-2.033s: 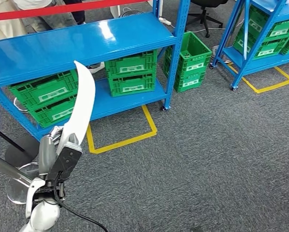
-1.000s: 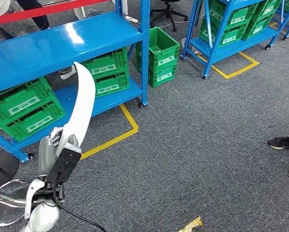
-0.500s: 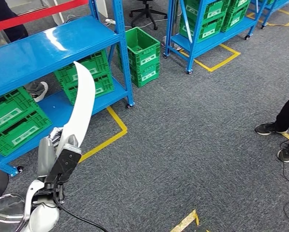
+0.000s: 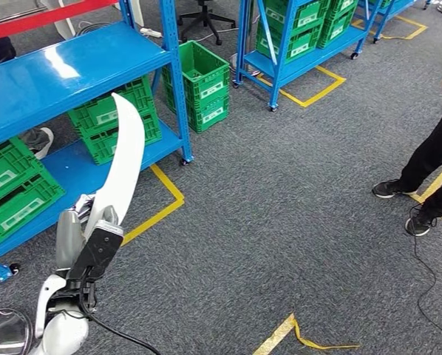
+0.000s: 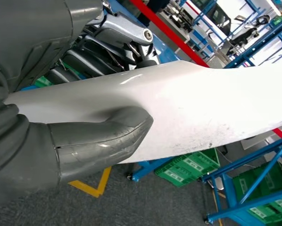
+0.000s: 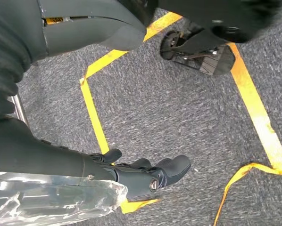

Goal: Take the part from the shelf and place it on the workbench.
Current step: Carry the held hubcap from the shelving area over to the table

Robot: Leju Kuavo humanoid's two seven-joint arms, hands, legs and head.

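Note:
The part [image 4: 121, 166] is a long, curved white blade that stands tilted upward at the lower left of the head view. My left hand [image 4: 76, 237] grips its lower end. In the left wrist view the thick grey thumb [image 5: 100, 136] presses on the white blade [image 5: 203, 108], with the darker fingers [image 5: 96, 56] behind it. The blue shelf [image 4: 68, 63] stands behind the blade at the upper left. My right hand [image 6: 96, 94] hangs over the grey carpet, thumb and fingers apart with nothing between them.
Green crates [image 4: 15, 188] sit on the shelf's lower level, and a stacked pair [image 4: 202, 85] stands on the floor beside it. A second blue rack [image 4: 297, 37] is at the back. A person's legs [image 4: 431, 170] stand at the right. Yellow tape [image 4: 297, 336] lies on the carpet.
The camera has turned: the shelf and crates have slid left in the picture, and a person's legs have come in at the right. The left hand still holds the blade the same way.

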